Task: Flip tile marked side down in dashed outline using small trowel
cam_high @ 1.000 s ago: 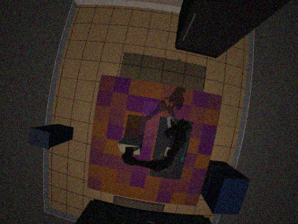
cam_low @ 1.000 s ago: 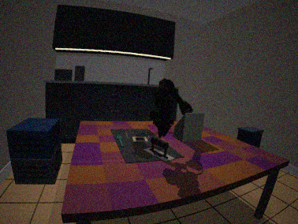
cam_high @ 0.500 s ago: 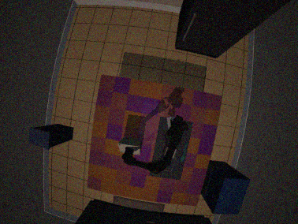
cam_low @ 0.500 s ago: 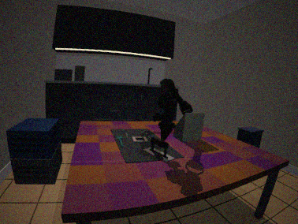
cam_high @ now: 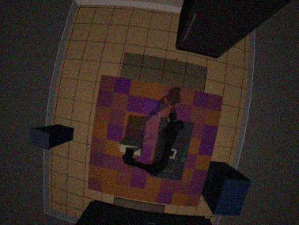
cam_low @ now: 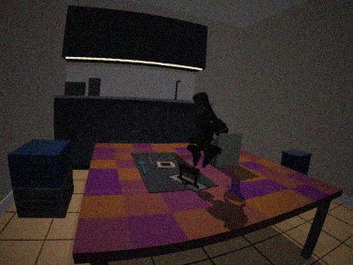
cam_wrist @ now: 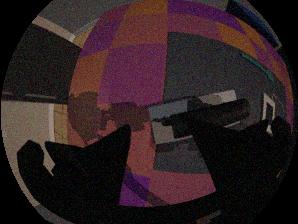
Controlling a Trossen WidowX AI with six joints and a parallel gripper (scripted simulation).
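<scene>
The trowel [cam_low: 189, 178] [cam_wrist: 234, 112] has a dark raised handle over a pale flat blade. It lies at the front end of the grey mat [cam_high: 188, 132] [cam_low: 154, 181] [cam_wrist: 200, 55], with part of the blade over the mat's edge. A small white square with a dark centre [cam_high: 172, 153] [cam_low: 165, 164] lies farther back on the mat; it looks like the tile, but its face and the dashed outline are too dim to tell. My gripper [cam_low: 200, 163] [cam_wrist: 160, 125] is open and empty, raised beside and behind the trowel, apart from it.
A pale upright panel [cam_low: 230, 149] stands beside the arm. A thin teal thing [cam_high: 183, 154] [cam_low: 142, 166] [cam_wrist: 257, 65] lies along the mat's side. The patchwork table [cam_high: 103, 174] [cam_low: 107, 233] carries the mat, with dark shadows at its front. Blue cabinets [cam_high: 233, 194] [cam_low: 39, 160] stand off the table.
</scene>
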